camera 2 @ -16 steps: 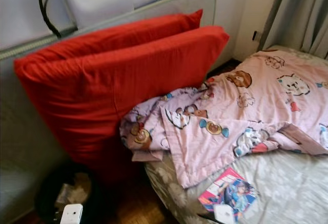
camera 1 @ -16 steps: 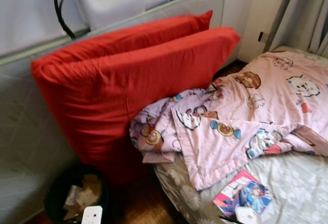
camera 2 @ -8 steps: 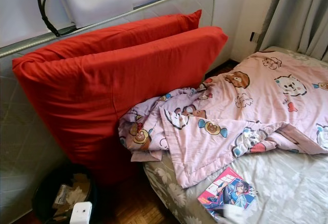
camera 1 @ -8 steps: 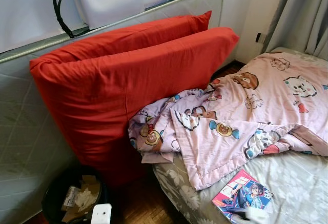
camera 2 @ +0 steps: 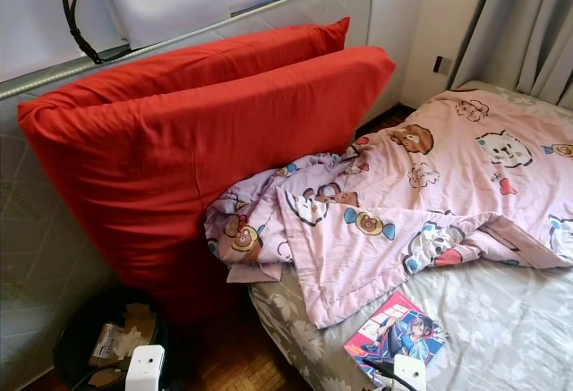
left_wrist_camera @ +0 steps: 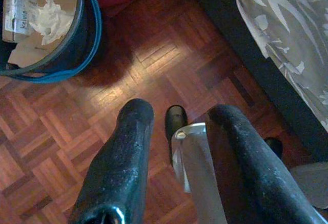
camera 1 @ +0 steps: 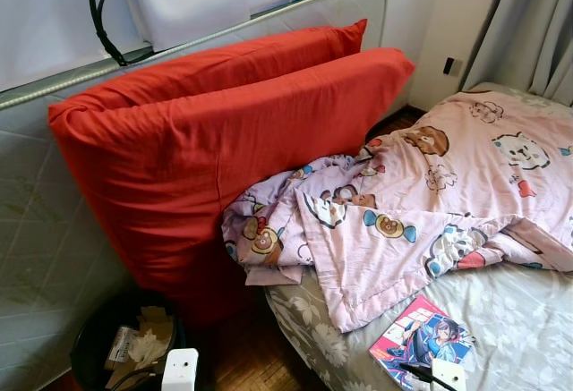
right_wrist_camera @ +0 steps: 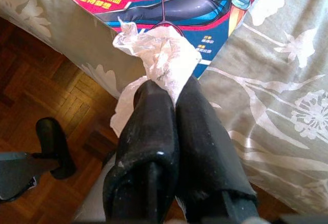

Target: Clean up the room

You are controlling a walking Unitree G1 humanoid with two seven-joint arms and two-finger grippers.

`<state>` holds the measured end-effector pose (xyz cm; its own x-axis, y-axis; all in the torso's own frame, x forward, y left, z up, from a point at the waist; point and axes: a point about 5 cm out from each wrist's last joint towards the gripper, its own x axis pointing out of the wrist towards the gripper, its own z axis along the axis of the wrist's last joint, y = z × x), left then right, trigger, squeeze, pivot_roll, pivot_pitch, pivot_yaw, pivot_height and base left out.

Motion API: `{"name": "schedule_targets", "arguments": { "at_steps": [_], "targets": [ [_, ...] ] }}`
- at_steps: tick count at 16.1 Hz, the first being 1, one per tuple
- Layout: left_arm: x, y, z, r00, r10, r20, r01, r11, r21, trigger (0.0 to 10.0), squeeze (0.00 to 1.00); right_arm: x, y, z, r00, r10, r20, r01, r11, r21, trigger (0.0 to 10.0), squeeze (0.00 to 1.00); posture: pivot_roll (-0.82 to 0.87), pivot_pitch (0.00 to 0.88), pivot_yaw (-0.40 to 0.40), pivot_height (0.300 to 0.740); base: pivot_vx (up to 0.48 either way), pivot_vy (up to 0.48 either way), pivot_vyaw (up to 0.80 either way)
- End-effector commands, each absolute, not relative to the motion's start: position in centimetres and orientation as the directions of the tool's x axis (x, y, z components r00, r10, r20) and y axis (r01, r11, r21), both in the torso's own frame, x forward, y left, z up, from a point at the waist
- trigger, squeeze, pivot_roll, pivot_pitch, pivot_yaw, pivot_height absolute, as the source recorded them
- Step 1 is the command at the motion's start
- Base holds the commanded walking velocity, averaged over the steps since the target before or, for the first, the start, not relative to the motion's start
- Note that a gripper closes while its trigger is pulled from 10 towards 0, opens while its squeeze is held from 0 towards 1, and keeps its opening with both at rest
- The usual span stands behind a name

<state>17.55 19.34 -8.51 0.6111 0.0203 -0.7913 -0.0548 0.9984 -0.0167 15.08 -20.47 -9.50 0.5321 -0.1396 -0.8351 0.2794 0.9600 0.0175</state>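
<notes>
— We see a bright room. Daylight comes from about two o'clock, by the curtains (camera 1: 537,24). The red pillow looks sharp.

— We see shine on the wood floor (left_wrist_camera: 154,65), a dark shadow beside the bin (left_wrist_camera: 77,39), and blurry black fingers (left_wrist_camera: 123,167) up close.

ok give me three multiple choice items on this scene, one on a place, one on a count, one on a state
1. Where is the waste bin?
A. on the bed
B. on the floor below the red pillow
C. by the curtain

2. How many red pillows lean on the upright mattress?
A. one
B. two
C. four

3. What is the right gripper doing?
A. open over the floor
B. shut on a crumpled tissue
C. shut on the magazine

Answers: 1 B, it stands on parquet under the pillow. 2 A, one folded over. 3 B, the tissue sticks out between the fingers.
</notes>
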Motion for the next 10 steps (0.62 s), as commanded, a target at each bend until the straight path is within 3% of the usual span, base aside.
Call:
{"name": "schedule_targets", "arguments": {
  "at_steps": [1, 8, 10],
  "targets": [
    [16.85, 20.12, -8.75, 0.587, 0.041, -0.809, -0.073, 0.997, -0.003, 10.0, 0.00, 15.28, -20.57, -9.40, 0.537, -0.134, -0.833, 0.267, 0.964, 0.017, 10.0, 0.00, -0.02, 0.005, 0.039, 0.740, 0.000, 0.000, 0.00],
    [16.28, 20.88, -8.85, 0.579, 0.058, -0.813, -0.094, 0.996, 0.003, 10.0, 0.00, 15.08, -20.78, -9.44, 0.534, -0.129, -0.835, 0.249, 0.969, 0.010, 10.0, 0.00, -0.02, 0.011, 0.039, 0.740, 0.000, 0.000, 0.80],
    [16.01, 21.09, -8.92, 0.576, 0.061, -0.816, -0.096, 0.995, 0.006, 10.0, 0.00, 14.98, -20.76, -9.50, 0.527, -0.127, -0.840, 0.255, 0.967, 0.014, 10.0, 0.00, -0.01, 0.013, 0.038, 0.740, 0.000, 0.000, 0.23]
  ]
}}
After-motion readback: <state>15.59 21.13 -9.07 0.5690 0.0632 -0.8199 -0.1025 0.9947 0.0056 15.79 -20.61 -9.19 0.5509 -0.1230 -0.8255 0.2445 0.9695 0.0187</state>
